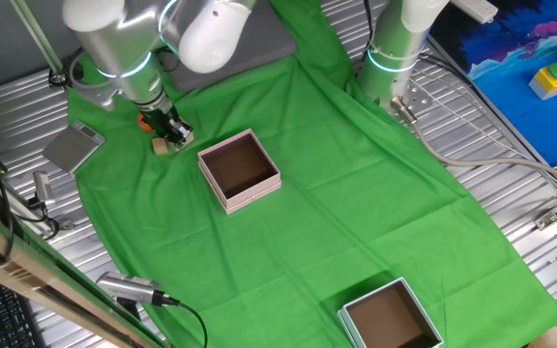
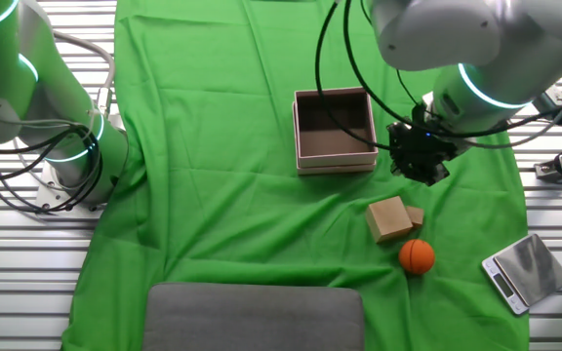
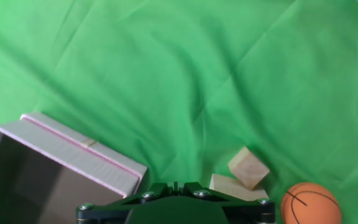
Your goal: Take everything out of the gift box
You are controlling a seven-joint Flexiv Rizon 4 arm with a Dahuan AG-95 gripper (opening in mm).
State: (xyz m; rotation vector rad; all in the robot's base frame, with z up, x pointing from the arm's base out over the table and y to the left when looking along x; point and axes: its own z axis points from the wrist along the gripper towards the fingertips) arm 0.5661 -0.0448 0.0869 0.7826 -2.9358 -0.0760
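Observation:
The gift box (image 1: 241,171) with pale pink walls stands open on the green cloth, and its brown inside shows nothing in it; it also shows in the other fixed view (image 2: 335,130) and the hand view (image 3: 61,168). The tan wooden cube (image 2: 388,218) and the orange ball (image 2: 417,255) lie on the cloth outside the box. In the hand view the cube (image 3: 238,186) is partly hidden by my gripper, with the ball (image 3: 309,202) beside it. My gripper (image 2: 420,158) hangs above the cloth between box and cube, its jaws together and empty.
A smaller brown block (image 2: 415,215) touches the cube. A larger teal-grey box (image 1: 392,319) stands at the cloth's near edge. A small metal scale (image 2: 522,271) and a grey pad (image 2: 252,317) lie near the cloth's edges. A second arm's base (image 1: 395,48) stands at the back.

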